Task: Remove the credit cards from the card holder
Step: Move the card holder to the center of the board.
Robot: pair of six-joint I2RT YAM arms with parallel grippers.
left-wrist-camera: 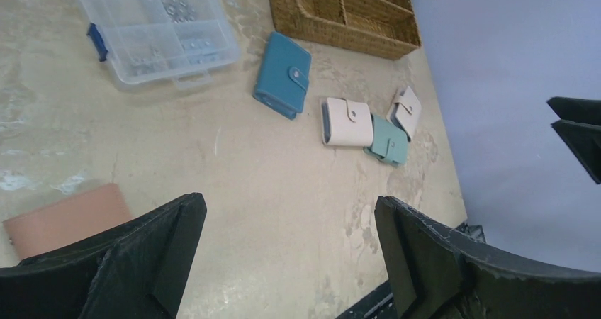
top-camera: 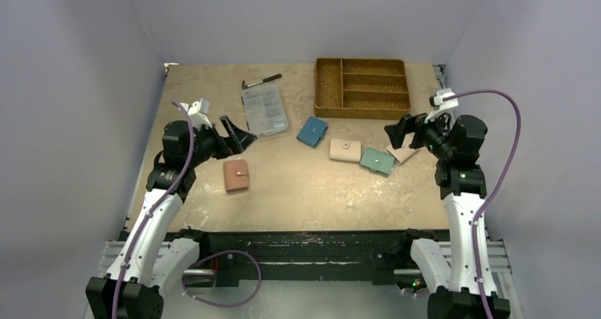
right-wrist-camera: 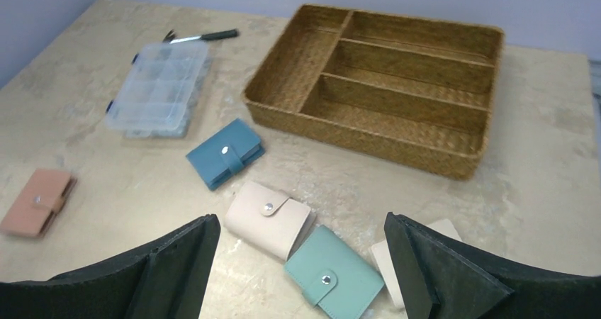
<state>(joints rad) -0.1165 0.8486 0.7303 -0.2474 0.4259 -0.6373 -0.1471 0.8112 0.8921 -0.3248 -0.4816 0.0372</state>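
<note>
Left gripper, near-left of the tray, and right gripper, off its near right corner, hang with jaws wide apart, holding and touching nothing. Card holder, dark blue, folded shut with its tab snapped, lies just before the tray's near left corner.

Left hand and right hand wide open, empty, both aloft, facing inward.

dark blue card holder, snapped shut, flat
</note>
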